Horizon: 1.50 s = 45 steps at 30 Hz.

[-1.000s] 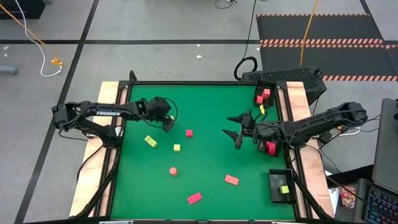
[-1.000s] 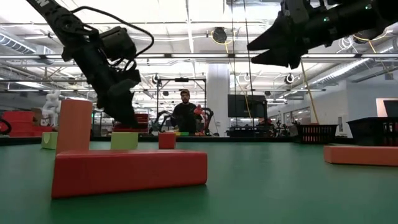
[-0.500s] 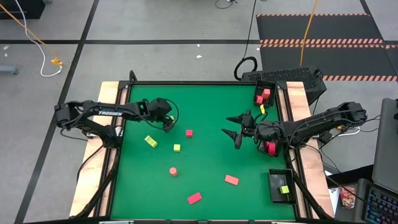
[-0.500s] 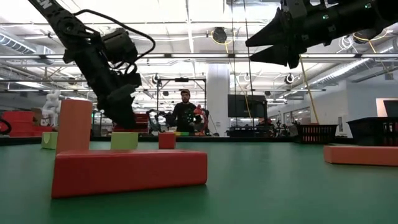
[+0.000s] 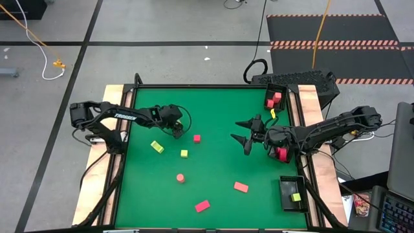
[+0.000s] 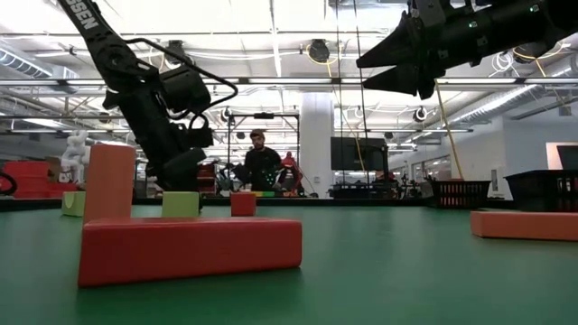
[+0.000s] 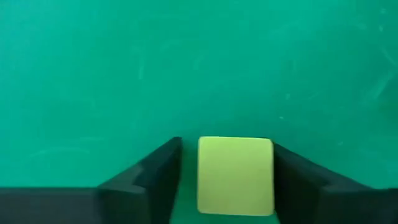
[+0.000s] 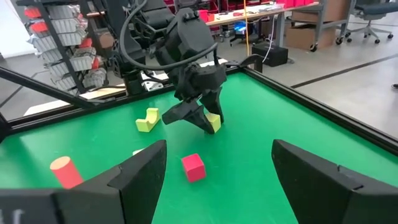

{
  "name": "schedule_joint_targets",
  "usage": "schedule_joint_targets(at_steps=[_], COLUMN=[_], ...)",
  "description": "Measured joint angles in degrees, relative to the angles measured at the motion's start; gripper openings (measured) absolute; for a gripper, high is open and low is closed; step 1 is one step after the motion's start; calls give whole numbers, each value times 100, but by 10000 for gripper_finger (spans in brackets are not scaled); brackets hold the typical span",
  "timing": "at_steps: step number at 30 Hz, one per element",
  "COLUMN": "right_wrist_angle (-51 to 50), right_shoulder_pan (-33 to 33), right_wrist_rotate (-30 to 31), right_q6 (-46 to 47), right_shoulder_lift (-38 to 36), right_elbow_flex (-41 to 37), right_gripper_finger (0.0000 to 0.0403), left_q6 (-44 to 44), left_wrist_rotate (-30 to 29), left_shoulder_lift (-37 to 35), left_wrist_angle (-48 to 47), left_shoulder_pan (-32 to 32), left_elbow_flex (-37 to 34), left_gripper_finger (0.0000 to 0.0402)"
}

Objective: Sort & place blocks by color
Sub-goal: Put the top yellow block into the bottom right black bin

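My left gripper (image 5: pixel 176 131) is over the table's left-middle, closing on a yellow-green cube (image 7: pixel 235 176), which also shows in the right wrist view (image 8: pixel 213 123). My right gripper (image 5: pixel 240 136) hangs open above the right-middle, holding nothing. On the green mat lie a yellow-green angled piece (image 5: pixel 157 147), a yellow-green cube (image 5: pixel 184 153), a red cube (image 5: pixel 196 138), a pink round piece (image 5: pixel 180 177) and two red bricks (image 5: pixel 240 187) (image 5: pixel 202 206). My left gripper has the yellow-green cube between its two fingers (image 7: pixel 292 180), not yet gripped, one beside each of two opposite side faces (image 7: pixel 268 177). The fingers come from above, slanting down. In the right wrist view the cube sits tilted at the fingertips, resting on the mat.
A black tray (image 5: pixel 268 97) at the far right corner holds red blocks, with a yellow-green piece (image 5: pixel 272 114) beside it. A second black tray (image 5: pixel 284 200) at the near right holds a yellow-green block (image 5: pixel 296 197). Wooden rails border the mat. A person stands far behind the table (image 6: pixel 260 167).
My left gripper has shifted a little toward the table's right and slightly down, its rear arm links swinging in toward the table. My right arm has kept still.
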Motion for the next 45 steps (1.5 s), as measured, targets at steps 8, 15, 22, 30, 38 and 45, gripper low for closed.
schedule_joint_targets(at_steps=[8, 15, 22, 30, 38, 45], right_wrist_angle=[-19, 135, 1551, 2171, 1427, 1614], right_shoulder_pan=[-110, -107, -60, -138, -251, -263], right_wrist_rotate=[189, 695, 614, 622, 605, 596], right_q6=[8, -538, -3131, -4633, -4700, -4927], right_shoulder_lift=[0, 220, 875, 1693, 2326, 2637], right_elbow_flex=[0, -2, -2, 759, 1862, 2124], right_gripper_finger=[282, 282, 282, 291, 298, 298], left_q6=[82, -50, -557, -954, -1080, -1011], left_wrist_rotate=[671, 2045, 2411, 2516, 2884, 2941], left_shoulder_lift=[-109, -567, -702, -619, -616, -614], left_wrist_angle=[88, 1957, 3284, 4514, 4523, 4568], left_shoulder_pan=[12, -307, -405, -407, -617, -873], left_elbow_flex=[199, 262, 258, 358, 703, 715], left_gripper_finger=[129, 129, 129, 129, 129, 129])
